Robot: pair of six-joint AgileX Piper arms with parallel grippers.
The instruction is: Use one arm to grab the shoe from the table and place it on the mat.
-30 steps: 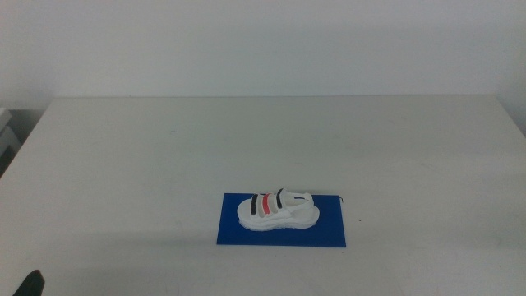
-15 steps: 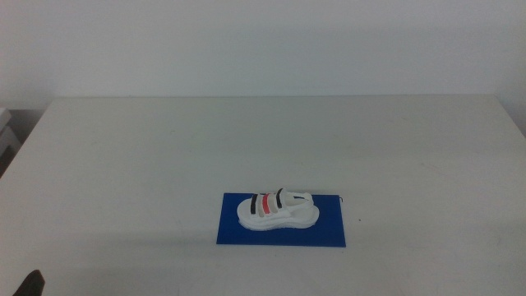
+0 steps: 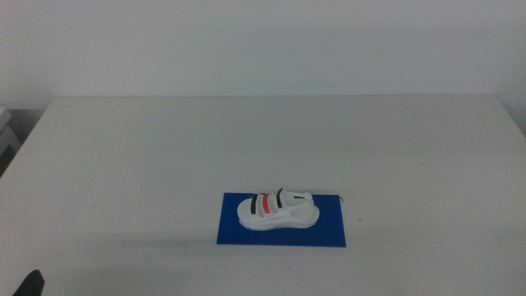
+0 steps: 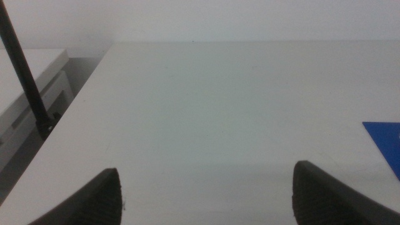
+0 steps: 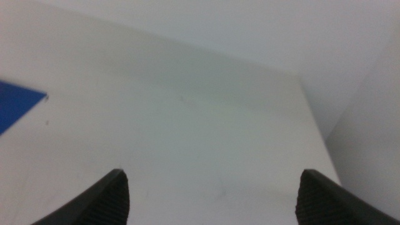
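Left gripper (image 4: 203, 190): we see its two dark jaws set wide apart with nothing between them, low over bare table near the left edge; in the middle view only a dark tip shows at the bottom left corner, which we take to be part of it.
Table (image 3: 164, 156): we see a plain off-white top.
Mat (image 3: 234, 234): we find the dark blue rectangle lying flat, near the front and slightly right of centre.
Shoe (image 3: 277, 210): we see it resting on the mat, sole down, lengthwise along it, red and black straps up.
Right gripper (image 5: 212, 194): we see its jaws spread wide, holding nothing, over bare table, well apart from the shoe.
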